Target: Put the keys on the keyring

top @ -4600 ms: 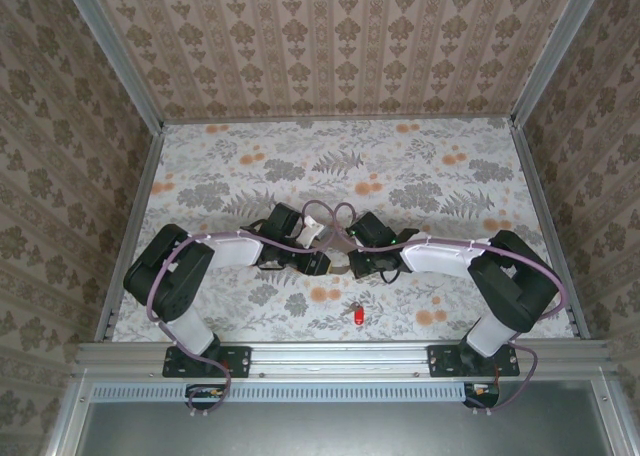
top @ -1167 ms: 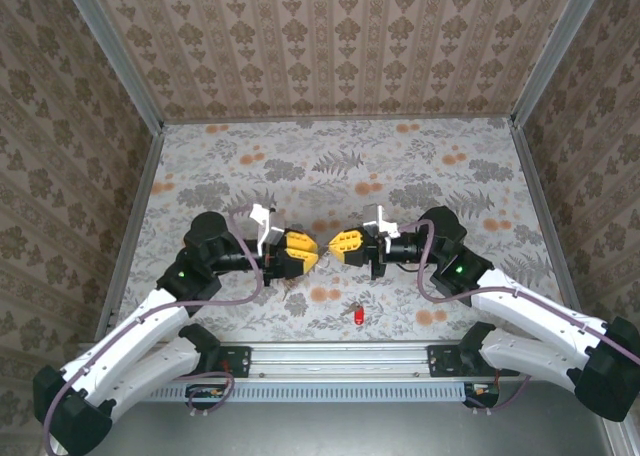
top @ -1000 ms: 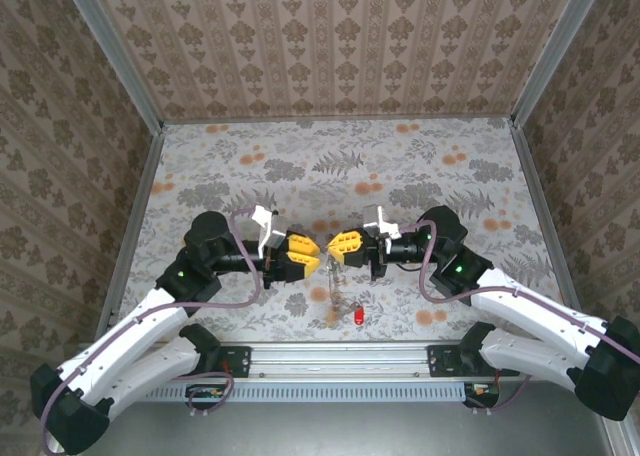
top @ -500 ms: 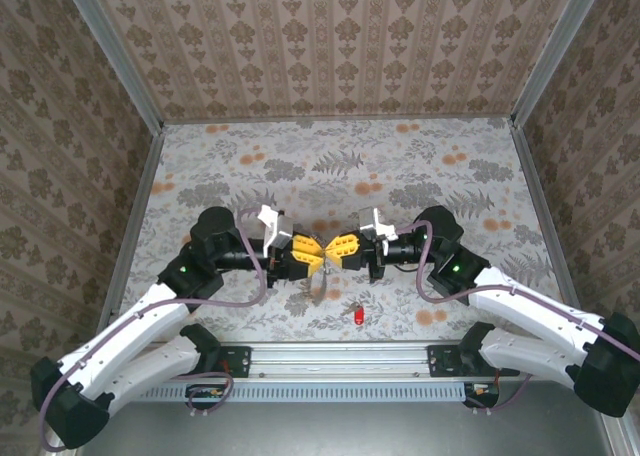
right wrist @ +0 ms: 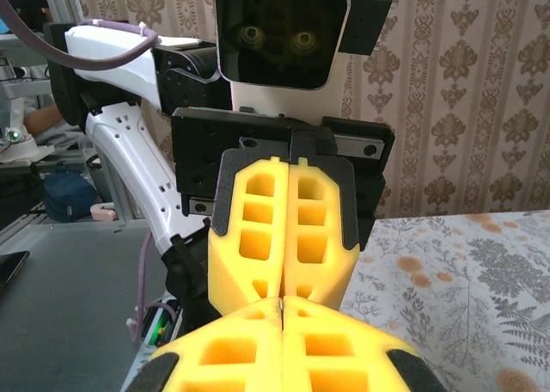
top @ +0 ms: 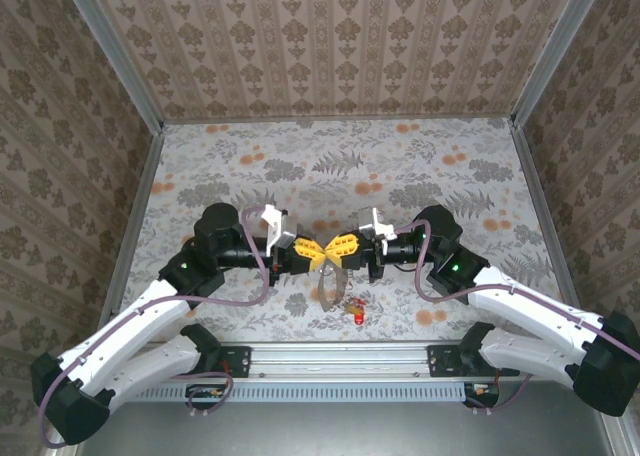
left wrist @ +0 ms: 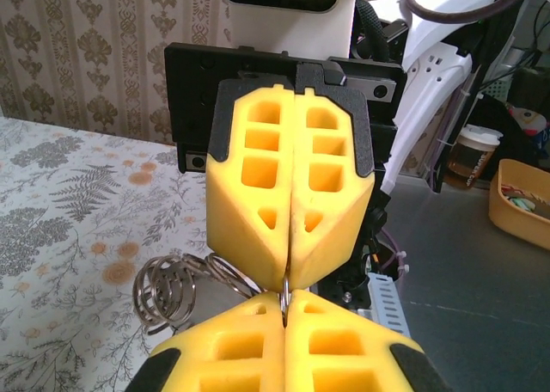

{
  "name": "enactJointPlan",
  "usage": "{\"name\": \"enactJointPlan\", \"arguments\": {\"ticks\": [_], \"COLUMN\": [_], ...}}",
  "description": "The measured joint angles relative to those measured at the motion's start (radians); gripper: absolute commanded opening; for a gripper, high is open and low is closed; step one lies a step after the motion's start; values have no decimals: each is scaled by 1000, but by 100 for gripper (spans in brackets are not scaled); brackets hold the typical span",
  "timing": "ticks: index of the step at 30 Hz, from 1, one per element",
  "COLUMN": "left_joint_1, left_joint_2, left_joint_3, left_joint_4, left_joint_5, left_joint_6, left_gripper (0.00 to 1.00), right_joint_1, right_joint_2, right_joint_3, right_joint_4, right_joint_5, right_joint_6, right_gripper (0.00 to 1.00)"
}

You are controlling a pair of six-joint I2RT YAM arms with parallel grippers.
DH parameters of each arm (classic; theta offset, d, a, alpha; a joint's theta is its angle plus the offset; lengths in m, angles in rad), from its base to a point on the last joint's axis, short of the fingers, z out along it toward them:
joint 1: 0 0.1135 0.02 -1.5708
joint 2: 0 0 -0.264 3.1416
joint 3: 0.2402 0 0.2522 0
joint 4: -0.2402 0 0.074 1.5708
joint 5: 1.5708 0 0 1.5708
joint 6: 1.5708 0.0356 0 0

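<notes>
The task looks barely begun. The left claw and the right claw meet tip to tip above the near middle of the counter, and each has its yellow pads pressed together. In the left wrist view a thin strand of the keyring runs into the seam where the 2 claws face each other, so both seem to be pinching it. The rest of its wiry grey loops hangs loose to one side. From above, the loop dangles just below the meeting tips.

The red key lies flat on the counter near the front edge, just below and to the right of the hanging loop. It appears unthreaded, though whether the loop's lower end touches it is too small to tell. I cannot make out the yellow-gold key with any certainty. So, as I judge it, the ring is held and perhaps being opened, and both keys are left to go on.

With both claws busy on the ring, neither is free to fetch a key, and the loop is floppy. The metal rail along the counter's near edge sits close in front of the red key. The patterned walls stand well away from the work.
</notes>
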Motion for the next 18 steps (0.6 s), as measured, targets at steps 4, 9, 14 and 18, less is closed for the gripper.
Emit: {"name": "enactJointPlan", "arguments": {"ticks": [4, 9, 14, 18], "left_joint_1": [-11, -14, -14, -16], "left_joint_2": [-7, -13, -14, -16], "left_joint_3": [0, 0, 0, 0], "left_joint_4": [-23, -59, -79, -99], "left_joint_5": [-14, -42, -54, -71], "left_joint_6": [21, 43, 58, 75], "left_gripper": [0, 0, 0, 0], "right_joint_1": [2, 6, 6, 5], "right_joint_2": [-10, -126, -274, -314], "right_joint_3": [0, -2, -20, -21], "right_joint_4": [-22, -88, -217, -382], "right_joint_5": [43, 140, 275, 406], "right_joint_6": [4, 4, 17, 51], "right_gripper": [42, 53, 63, 70]}}
